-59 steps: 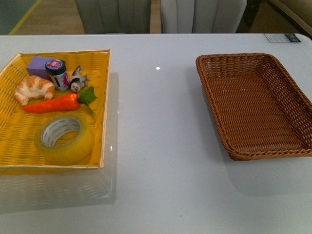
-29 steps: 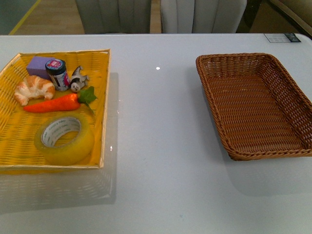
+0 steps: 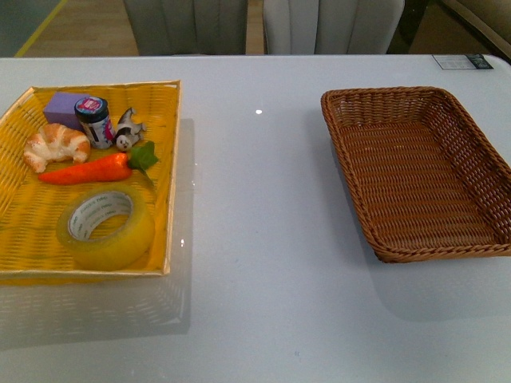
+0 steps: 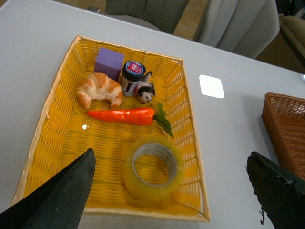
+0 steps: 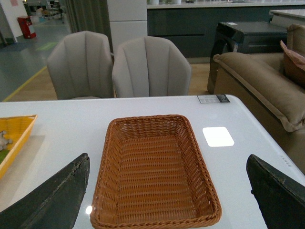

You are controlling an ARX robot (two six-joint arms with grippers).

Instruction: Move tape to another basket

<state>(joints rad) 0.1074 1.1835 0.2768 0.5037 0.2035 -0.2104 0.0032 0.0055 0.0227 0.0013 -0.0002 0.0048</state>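
Presently, with the tape (image 3: 120,243) lying flat inside the yellow tray (image 3: 24,239) and the basket (image 3: 415,183) well apart from that tray, both my left gripper (image 4: 170,153) and right gripper (image 5: 167,156) gape open and empty, so I judge the reach pending: lower the left onto the roll's wall.

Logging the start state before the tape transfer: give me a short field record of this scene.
tape: lying flat in yellow basket, at its near end
also in yellow basket: carrot, croissant, jar, purple block, toy animal
brown basket: empty, on table, to the right
left gripper: open, facing yellow basket
right gripper: open, facing brown basket
task: not started
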